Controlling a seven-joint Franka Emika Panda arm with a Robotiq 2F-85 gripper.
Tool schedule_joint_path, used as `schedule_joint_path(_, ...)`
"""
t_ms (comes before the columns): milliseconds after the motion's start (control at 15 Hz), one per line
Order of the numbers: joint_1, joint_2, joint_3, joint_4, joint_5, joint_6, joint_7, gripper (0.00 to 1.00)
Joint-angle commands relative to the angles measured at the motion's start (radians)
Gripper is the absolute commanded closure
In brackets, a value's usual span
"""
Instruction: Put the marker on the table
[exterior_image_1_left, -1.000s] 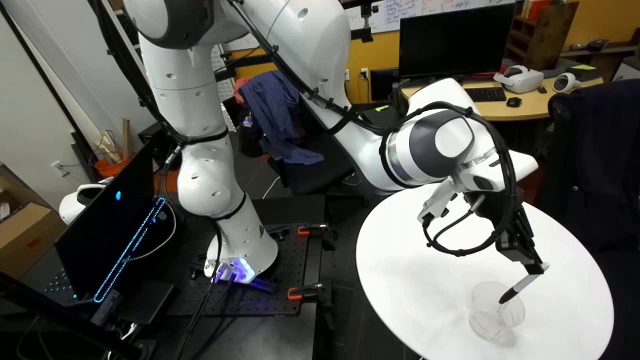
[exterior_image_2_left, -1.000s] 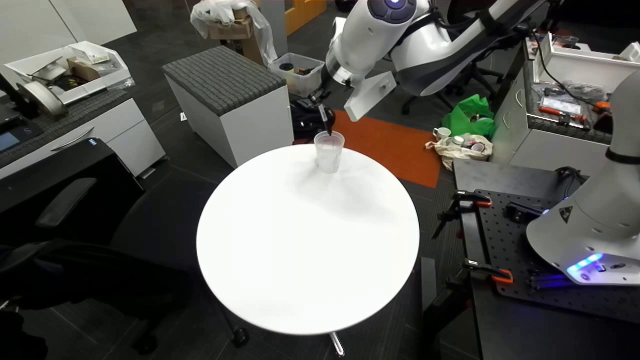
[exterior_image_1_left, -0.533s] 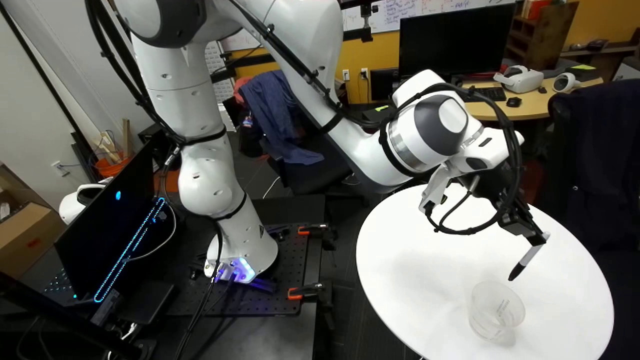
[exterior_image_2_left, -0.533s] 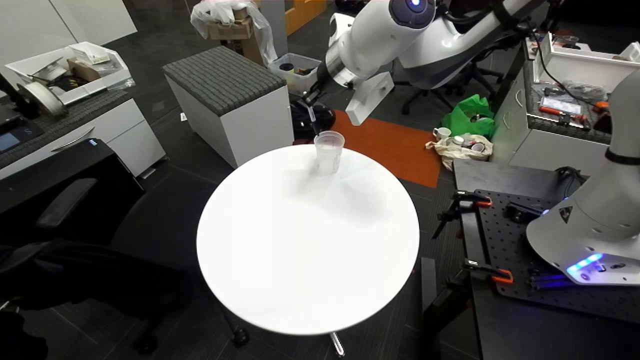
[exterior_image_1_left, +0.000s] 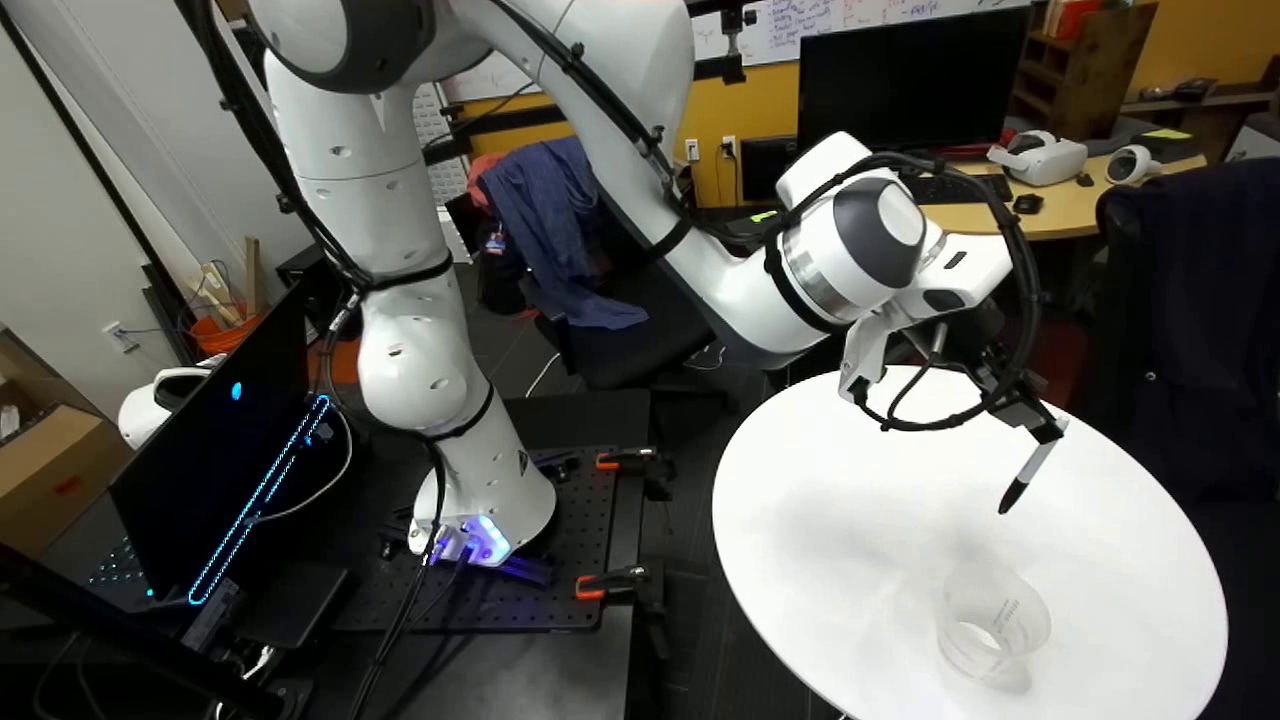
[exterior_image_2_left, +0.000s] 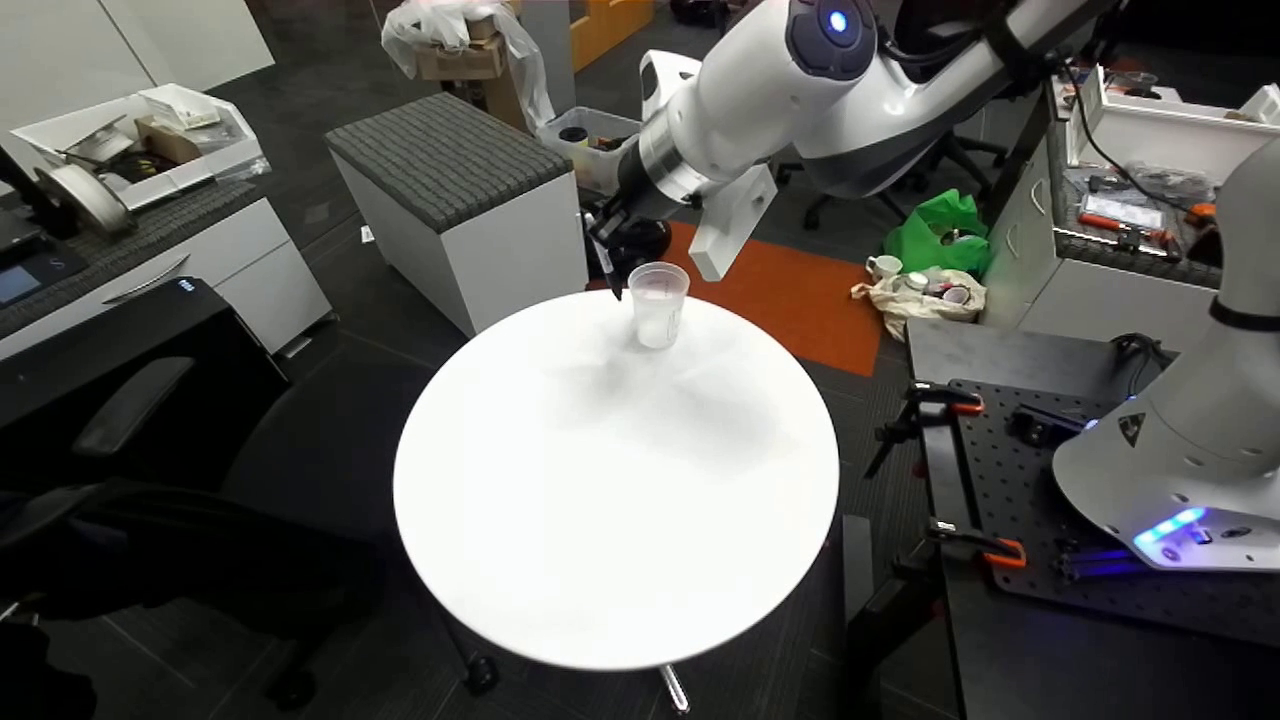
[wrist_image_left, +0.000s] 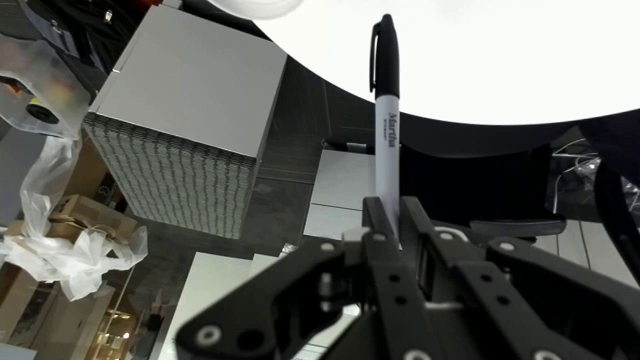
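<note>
The marker has a pale grey-white body and a black cap, and shows in both exterior views (exterior_image_1_left: 1030, 468) (exterior_image_2_left: 607, 264) and the wrist view (wrist_image_left: 387, 125). My gripper (exterior_image_1_left: 1050, 430) is shut on the end of its body, also seen in the wrist view (wrist_image_left: 391, 204). The marker tilts with its cap pointing down, apart from the white round table (exterior_image_1_left: 850, 500), whose top also shows in an exterior view (exterior_image_2_left: 620, 520) and the wrist view (wrist_image_left: 480, 60). The cap end is beside the clear cup, not inside it.
The clear cup (exterior_image_1_left: 995, 630) stands upright on the table near its rim, also in an exterior view (exterior_image_2_left: 658, 312); part of it shows in the wrist view (wrist_image_left: 265, 6). A dark chair (exterior_image_2_left: 320, 440) and a grey-topped cabinet (exterior_image_2_left: 450, 160) stand close to the table.
My gripper has carried the marker away from over the cup to beside it. In an exterior view the cap has moved left and down past the cup. The cup has not moved.
</note>
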Motion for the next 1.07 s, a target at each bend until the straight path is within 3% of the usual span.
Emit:
schedule_joint_path(0,-0.007,0.036,0.032,-0.011,0.069,0.059,-0.104,0.97)
schedule_joint_path(333,-0.058,0.085,0.139,-0.082,0.365,0.071,-0.415,0.97)
schedule_joint_path(800,-0.291,0.091,0.484,-0.105,0.945,-0.095,-0.956,0.97)
schedule_joint_path(1000,-0.305,0.095,0.514,-0.045,1.136,-0.214,-1.121,0.97)
